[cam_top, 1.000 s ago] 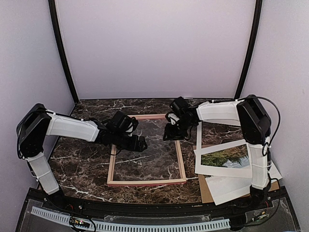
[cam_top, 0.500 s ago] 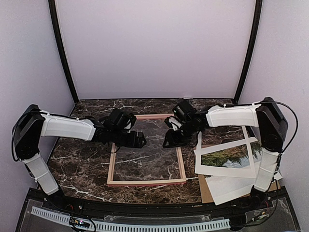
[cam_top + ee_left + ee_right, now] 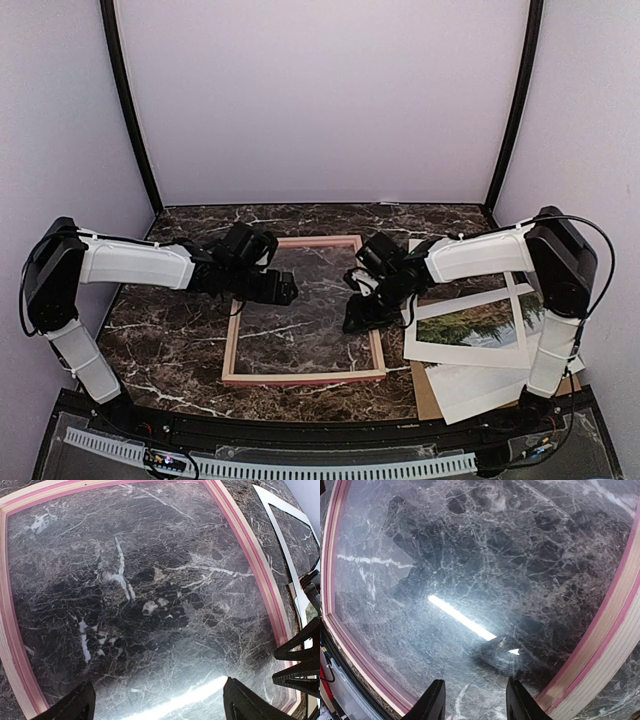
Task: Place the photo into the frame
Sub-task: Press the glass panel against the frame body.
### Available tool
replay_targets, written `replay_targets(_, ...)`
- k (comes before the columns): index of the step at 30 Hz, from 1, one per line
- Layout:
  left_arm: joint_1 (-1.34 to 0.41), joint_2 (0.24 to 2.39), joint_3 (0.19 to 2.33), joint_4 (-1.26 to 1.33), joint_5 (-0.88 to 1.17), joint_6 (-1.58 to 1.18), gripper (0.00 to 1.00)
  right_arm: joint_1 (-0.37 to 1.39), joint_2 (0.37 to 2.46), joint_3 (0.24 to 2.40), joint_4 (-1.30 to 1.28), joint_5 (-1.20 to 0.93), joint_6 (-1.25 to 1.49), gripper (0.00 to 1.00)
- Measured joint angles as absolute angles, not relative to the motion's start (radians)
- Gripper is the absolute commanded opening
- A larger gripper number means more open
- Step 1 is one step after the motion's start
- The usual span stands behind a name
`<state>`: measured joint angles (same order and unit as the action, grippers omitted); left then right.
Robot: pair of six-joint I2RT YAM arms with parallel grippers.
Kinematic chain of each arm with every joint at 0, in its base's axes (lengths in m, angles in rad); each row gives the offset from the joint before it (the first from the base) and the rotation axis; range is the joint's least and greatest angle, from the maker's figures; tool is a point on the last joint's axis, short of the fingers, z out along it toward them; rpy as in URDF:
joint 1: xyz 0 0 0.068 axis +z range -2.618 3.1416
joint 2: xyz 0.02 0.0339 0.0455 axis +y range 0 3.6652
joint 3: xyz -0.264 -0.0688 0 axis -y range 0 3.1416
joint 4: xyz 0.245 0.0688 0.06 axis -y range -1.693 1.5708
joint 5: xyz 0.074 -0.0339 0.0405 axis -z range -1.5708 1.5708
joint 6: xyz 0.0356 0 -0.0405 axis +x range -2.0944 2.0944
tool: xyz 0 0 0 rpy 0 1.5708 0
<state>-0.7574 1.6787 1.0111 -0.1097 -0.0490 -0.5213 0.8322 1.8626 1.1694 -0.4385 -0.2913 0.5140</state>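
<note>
Photo [image 3: 472, 326] lies untouched outboard of the right gripper [image 3: 356, 318], whose empty fingers stand narrowly parted over the glazing of the frame [image 3: 300, 377], opposite the left gripper [image 3: 288, 292] with its fingers wide and empty; frame-readying step judged in hand, next needing a delicate pinch on the print's margin.

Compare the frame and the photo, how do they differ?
The frame is thin pink-red wooden rails, see-through in the middle; the photo is a solid print, green landscape with a white margin. The frame looks larger than the photo. The frame lies straight; the photo lies skewed to its right. Both are rectangular and lie flat.
</note>
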Motion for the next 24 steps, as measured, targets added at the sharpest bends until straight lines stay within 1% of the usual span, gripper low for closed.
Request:
replay_targets(15, -0.757, 1.655, 1.012, -0.157, -0.118, -0.497, 0.92, 0.871, 1.869, 1.176, -0.468, -0.22, 0.453, 0.43)
replay_targets(24, -0.757, 1.654, 1.015, -0.181, -0.144, -0.487, 0.93, 0.871, 1.782, 1.17, -0.506, -0.264, 0.438, 0.43)
